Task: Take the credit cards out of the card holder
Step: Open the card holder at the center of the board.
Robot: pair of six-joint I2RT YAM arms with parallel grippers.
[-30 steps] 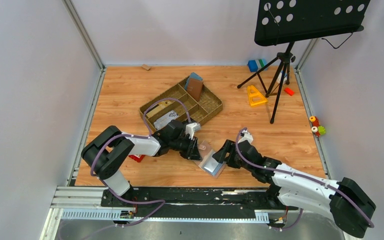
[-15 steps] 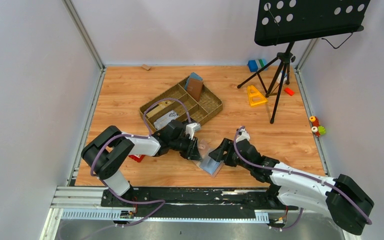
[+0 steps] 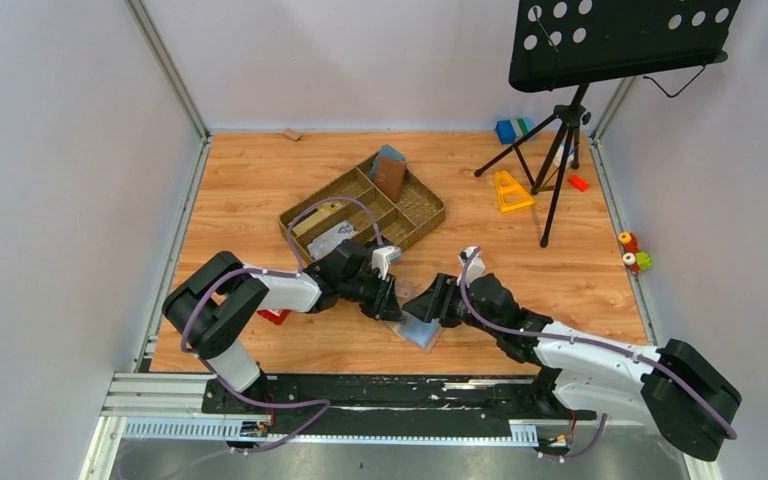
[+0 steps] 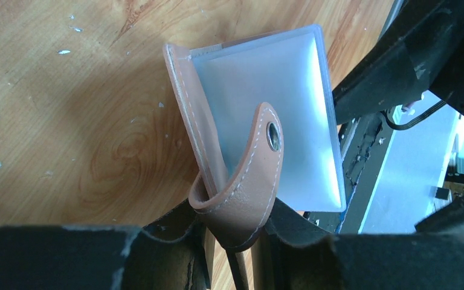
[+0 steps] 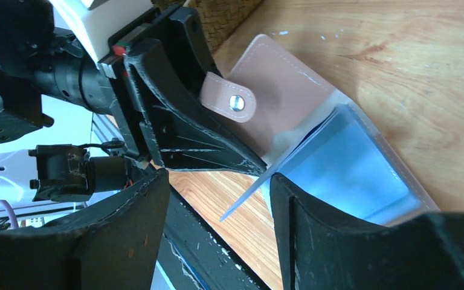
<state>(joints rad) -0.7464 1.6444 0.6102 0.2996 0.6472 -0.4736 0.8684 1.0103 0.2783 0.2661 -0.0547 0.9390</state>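
Plainly, no brand or lettering can be read anywhere: glare washes the one blue-grey pocket (image 4: pixel 278 103) of the card holder (image 3: pixel 422 330) to a pale blank, so whether it carries print I cannot tell.

One card holder is in play. It lies open on the wood just on the near side of the woven tray (image 3: pixel 415 212), between the two grippers. The left gripper (image 4: pixel 235 241) is clamped on the tan cover at the root of the single closing tab (image 4: pixel 257 175), which curls up over its fingers and shows one metal snap stud (image 4: pixel 272 135). The right gripper (image 5: pixel 220 199) has its jaws parted, one finger either side of a thin blue-grey leaf (image 5: pixel 248 190) that stands up on edge from the holder. I cannot tell whether that leaf is a card or a pocket wall, and no cards can be counted.

Seen from above, both grippers cover most of the holder, leaving only a blue-grey corner. In the tray's far compartment sit two wallets, a reddish-brown wallet (image 3: pixel 391 177) with a blue wallet (image 3: pixel 391 153) half hidden behind it. Near-left of the tray, one red block (image 3: pixel 274 317) shows only a corner beneath the left arm.
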